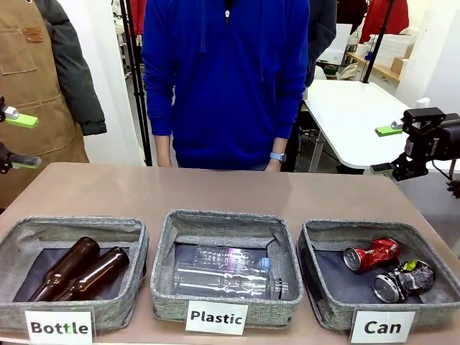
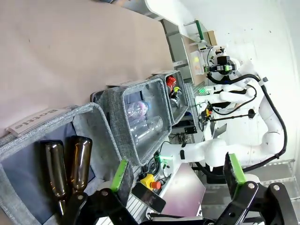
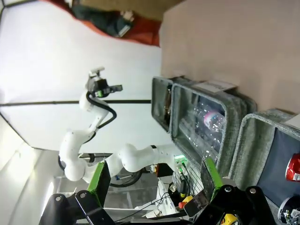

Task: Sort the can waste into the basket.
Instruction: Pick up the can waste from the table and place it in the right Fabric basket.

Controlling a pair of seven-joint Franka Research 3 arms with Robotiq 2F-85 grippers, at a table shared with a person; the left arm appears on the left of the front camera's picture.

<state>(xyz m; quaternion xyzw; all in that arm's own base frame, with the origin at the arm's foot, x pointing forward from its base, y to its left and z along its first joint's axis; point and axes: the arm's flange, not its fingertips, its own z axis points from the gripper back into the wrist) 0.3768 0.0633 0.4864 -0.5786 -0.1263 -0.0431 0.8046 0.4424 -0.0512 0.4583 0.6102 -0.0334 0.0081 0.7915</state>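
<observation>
The grey Can basket point(image 1: 323, 248) stands at the right of the row, marked by a white "Can" label point(image 1: 382, 327). Two crushed cans lie on its dark floor, the red can point(image 1: 371, 254) behind and the dark printed can point(image 1: 404, 279) in front. My right gripper point(image 1: 385, 150) hovers open and empty high above the table's right edge, behind the basket. At the far left edge my left gripper point(image 1: 19, 141) is open and empty too. The right wrist view has the Can basket point(image 3: 255, 140) and the red can point(image 3: 295, 168) at its lower right, with the green pads point(image 3: 209, 172) apart.
A "Plastic" basket point(image 1: 167, 251) with clear bottles point(image 1: 226, 272) stands in the middle. A "Bottle" basket point(image 1: 136, 248) with brown glass bottles point(image 1: 79, 267) is at the left. A person in a blue top point(image 1: 223, 79) stands at the far side. Bare tabletop point(image 1: 215, 190) lies behind the baskets.
</observation>
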